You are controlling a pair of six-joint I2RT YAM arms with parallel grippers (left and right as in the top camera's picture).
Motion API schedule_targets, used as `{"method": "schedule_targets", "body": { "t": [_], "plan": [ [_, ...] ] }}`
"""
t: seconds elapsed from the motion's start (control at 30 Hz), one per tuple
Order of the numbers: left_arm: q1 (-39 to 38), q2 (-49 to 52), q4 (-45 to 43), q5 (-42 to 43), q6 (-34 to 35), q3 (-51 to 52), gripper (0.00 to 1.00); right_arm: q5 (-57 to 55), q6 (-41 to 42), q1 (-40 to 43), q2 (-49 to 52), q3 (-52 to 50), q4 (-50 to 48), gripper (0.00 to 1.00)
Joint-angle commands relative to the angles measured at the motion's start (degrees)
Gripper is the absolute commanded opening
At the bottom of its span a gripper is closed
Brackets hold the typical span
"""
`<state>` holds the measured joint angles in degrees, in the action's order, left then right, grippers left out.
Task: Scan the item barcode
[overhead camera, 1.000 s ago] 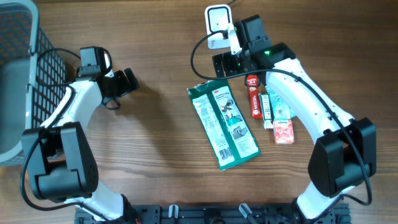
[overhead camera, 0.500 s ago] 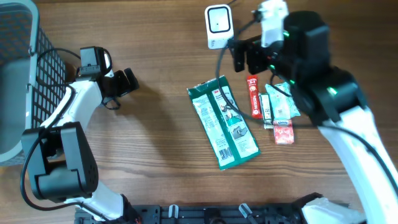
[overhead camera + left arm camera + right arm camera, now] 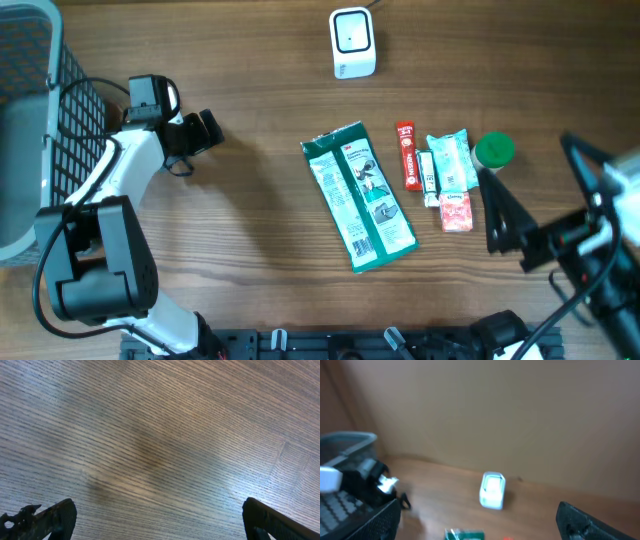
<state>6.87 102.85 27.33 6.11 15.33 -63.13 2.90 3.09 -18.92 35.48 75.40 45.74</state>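
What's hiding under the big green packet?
The green packet lies flat on the wooden table, wood showing all around it. Whatever is beneath is covered, so I cannot tell.

Print shows on the green packet [image 3: 358,197], but it is too small to read.

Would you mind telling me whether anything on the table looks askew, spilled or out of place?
Nothing looks spilled or damaged. Only the large green packet stands out: it lies at a slant, while the small packets to its right sit roughly straight in a row.

Grey wire basket [image 3: 28,40] — far left of wooden table [image 3: 250,80]
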Motion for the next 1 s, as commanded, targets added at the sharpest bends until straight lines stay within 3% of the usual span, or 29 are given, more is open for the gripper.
{"method": "schedule_targets", "body": {
  "t": [0.0, 0.17, 0.33, 0.5, 0.57, 0.63, 0.7, 0.97],
  "plan": [
    [0.4, -0.8, -0.2, 0.3, 0.1, -0.7, 1.00, -0.3, 4.9, 5.4, -9.5, -13.1, -1.4, 1.00],
    [0.4, -0.8, -0.2, 0.3, 0.1, -0.7, 1.00, 3.7, 3.9, 11.7, -23.7, -30.9, -14.8, 1.00],
    [0.4, -0.8, -0.2, 0.3, 0.1, -0.7, 1.00, 11.5, -4.4, 14.7, -34.6, -50.1, -43.7, 1.00],
    [0.4, -0.8, -0.2, 0.3, 0.1, -0.7, 1.00, 9.2, -3.9, 14.8, -35.3, -63.6, -60.7, 0.99],
    [0.4, -0.8, -0.2, 0.3, 0.1, -0.7, 1.00, 5.0, 0.5, 14.8, -35.3, -68.8, -65.2, 1.00],
    [0.4, -0.8, -0.2, 0.3, 0.1, -0.7, 1.00, -0.9, 7.9, 14.8, -35.3, -73.9, -66.3, 1.00],
    [0.4, -0.8, -0.2, 0.3, 0.1, -0.7, 1.00, -3.0, 10.1, 14.8, -35.3, -75.1, -64.1, 1.00],
    [0.4, -0.8, -0.2, 0.3, 0.1, -0.7, 1.00, -4.2, 10.5, 14.9, -35.3, -75.1, -46.3, 1.00]
  ]
}}
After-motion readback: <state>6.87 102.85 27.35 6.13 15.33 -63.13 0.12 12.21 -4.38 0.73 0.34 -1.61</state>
